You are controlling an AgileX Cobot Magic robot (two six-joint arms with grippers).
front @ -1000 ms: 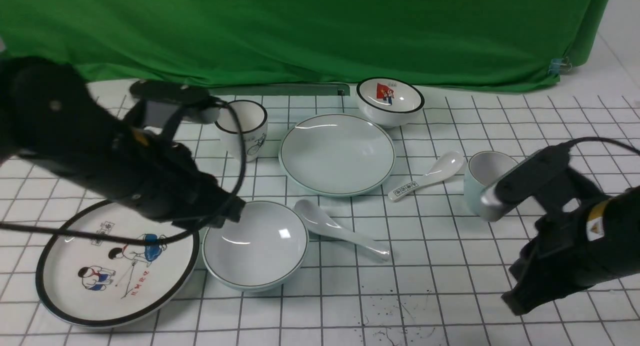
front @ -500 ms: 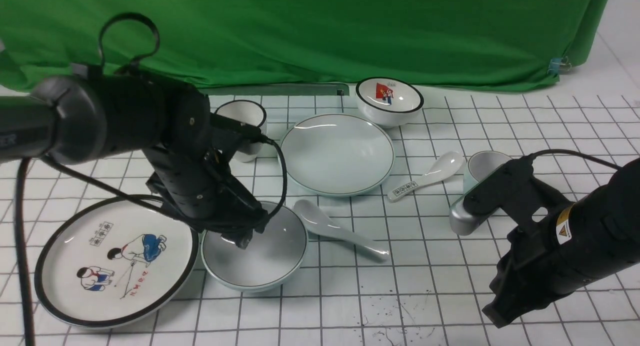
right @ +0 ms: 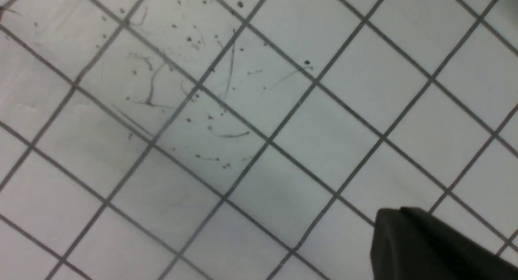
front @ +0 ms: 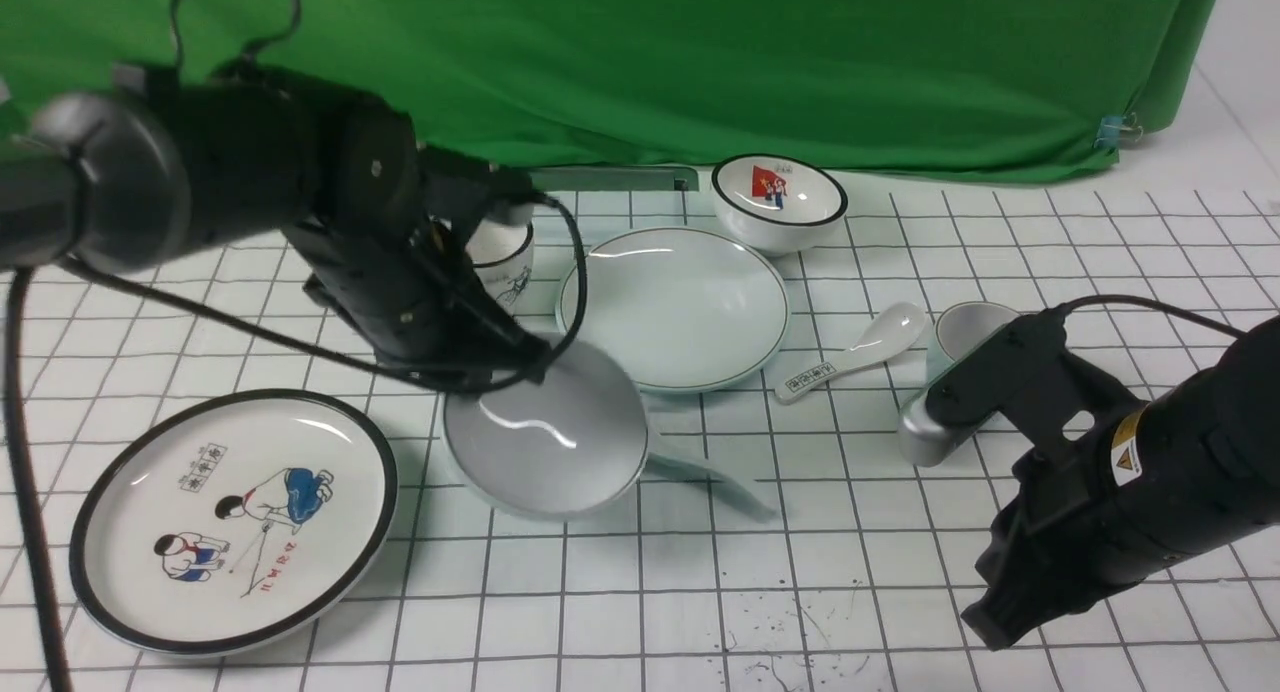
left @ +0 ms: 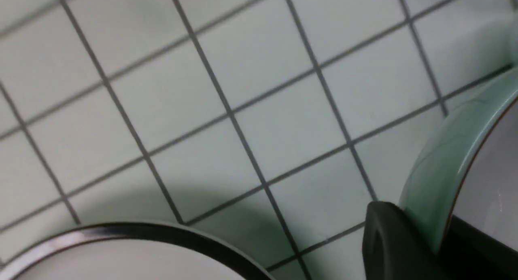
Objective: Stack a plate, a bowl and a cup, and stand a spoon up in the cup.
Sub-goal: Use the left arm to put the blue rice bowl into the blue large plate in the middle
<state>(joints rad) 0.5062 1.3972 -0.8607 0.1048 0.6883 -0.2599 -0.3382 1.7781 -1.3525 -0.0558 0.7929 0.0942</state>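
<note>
Currently, left pincer clamped on the rim of the bowl. The left wrist view shows dark fingers on either side of the pale green wall, one outside and one inside. Bowl hangs tilted from that grip, its opening turned towards the camera, blurred in the front view. It sits between the black-rimmed plate and the plate, nearer the latter, with its far edge overlapping the plate's near rim.

Plate lies flat mid-desk, nothing on it. Spoon: only the handle shows, lying on the desk and pointing to the robot's right; the scoop end is hidden behind the bowl. Cup stands upright at the right, partly hidden by the right arm's wrist housing, with nothing seen inside.

Right pincer closed, nothing in it, hanging low over bare grid at the near right, well apart from the cup. The right wrist view gives one dark finger tip and a patch of scribble marks on the surface.

Other items:
- Printed spoon lies between plate and cup.
- Bicycle cup is behind the left arm, partly covered.
- Flag bowl is at the back, by the green cloth.
</note>
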